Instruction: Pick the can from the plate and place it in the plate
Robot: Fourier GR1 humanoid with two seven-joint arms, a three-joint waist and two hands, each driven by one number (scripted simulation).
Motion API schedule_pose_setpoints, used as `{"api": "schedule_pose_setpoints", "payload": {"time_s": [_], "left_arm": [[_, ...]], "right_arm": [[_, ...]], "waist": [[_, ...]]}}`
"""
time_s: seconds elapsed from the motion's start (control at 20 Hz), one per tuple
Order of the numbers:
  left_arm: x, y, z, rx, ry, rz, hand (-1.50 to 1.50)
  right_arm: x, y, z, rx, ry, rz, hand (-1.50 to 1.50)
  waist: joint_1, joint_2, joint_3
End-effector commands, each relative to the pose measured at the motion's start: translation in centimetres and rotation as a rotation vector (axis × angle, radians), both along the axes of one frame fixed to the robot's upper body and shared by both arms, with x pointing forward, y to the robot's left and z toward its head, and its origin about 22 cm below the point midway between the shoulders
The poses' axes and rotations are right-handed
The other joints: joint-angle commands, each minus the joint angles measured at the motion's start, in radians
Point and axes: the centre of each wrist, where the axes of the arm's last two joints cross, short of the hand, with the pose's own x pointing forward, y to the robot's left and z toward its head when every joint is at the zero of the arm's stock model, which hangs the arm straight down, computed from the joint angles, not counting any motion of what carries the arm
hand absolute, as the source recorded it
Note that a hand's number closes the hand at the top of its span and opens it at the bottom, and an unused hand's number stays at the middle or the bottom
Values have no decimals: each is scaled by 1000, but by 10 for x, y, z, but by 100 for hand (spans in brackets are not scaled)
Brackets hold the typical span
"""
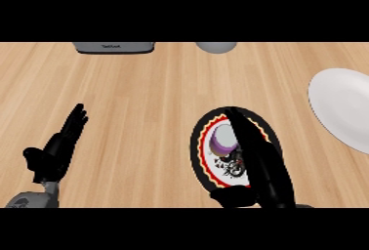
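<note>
A can [224, 141] with a purple and silver top stands on a patterned plate [202, 128] with a black, red and yellow rim, low in the middle of the head view. My right hand [261, 166] hangs over that plate with straight fingers reaching past the can's right side, thumb low at the plate's near edge; it is open. It hides the plate's right half. A plain white plate [344, 107] lies at the right edge of the counter. My left hand [61, 144] rests open at the lower left, fingers up.
A grey appliance [114, 47] sits at the counter's far edge, left of centre. A grey rounded object [216, 46] stands to its right. Bare wooden counter lies between the two plates and around my left hand.
</note>
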Motion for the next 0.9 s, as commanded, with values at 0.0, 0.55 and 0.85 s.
{"api": "schedule_pose_setpoints", "payload": {"time_s": [0.0,0.55,0.85], "left_arm": [[-13,2,-9,-19,6,-14,0],[-9,-14,-7,6,1,-27,0],[-6,18,2,0,2,-16,0]], "right_arm": [[-12,-3,23,-91,119,-11,-150],[25,9,14,-243,288,-83,-150],[33,21,-8,-269,337,-44,-150]], "waist": [[6,2,1],[14,5,2],[12,5,2]]}}
